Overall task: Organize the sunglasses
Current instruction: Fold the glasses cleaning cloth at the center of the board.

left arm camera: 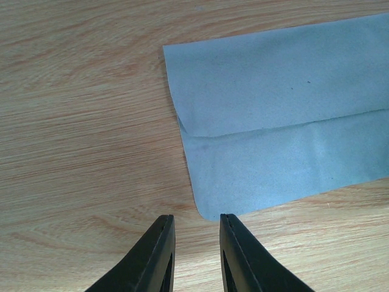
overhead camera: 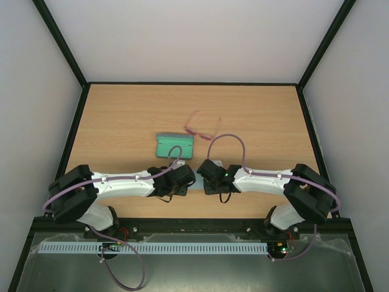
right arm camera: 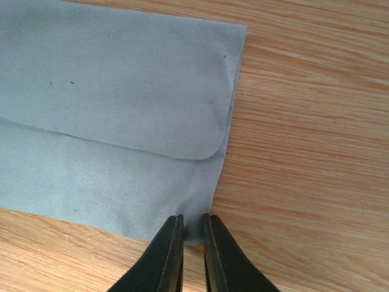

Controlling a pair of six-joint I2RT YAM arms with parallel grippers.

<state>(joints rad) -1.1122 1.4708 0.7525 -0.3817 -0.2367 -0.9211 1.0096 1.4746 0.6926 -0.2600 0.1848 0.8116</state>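
The sunglasses (overhead camera: 200,126) lie on the wooden surface (overhead camera: 121,115), out past both hands and touched by neither. I judge them light and fragile: thin pinkish-red wire, slender arms and see-through lenses that would smudge or scratch. The wire would also slide between hard fingers. I'd take them at the bridge or where an arm meets the frame, squeezing gently and keeping off the lenses. The top view is too small to show whether the arms are folded.

Just beside them, beyond the left hand (left arm camera: 196,226), the case (overhead camera: 175,145) lies open. Its green lining shows and I see nothing inside.

Between the hands is the light-blue cloth (left arm camera: 273,121), folded over on itself. The right hand (right arm camera: 193,224) looks pinched on the cloth's near corner. The left hand's fingers stand slightly apart and empty, with the opposite corner just ahead of their tips.
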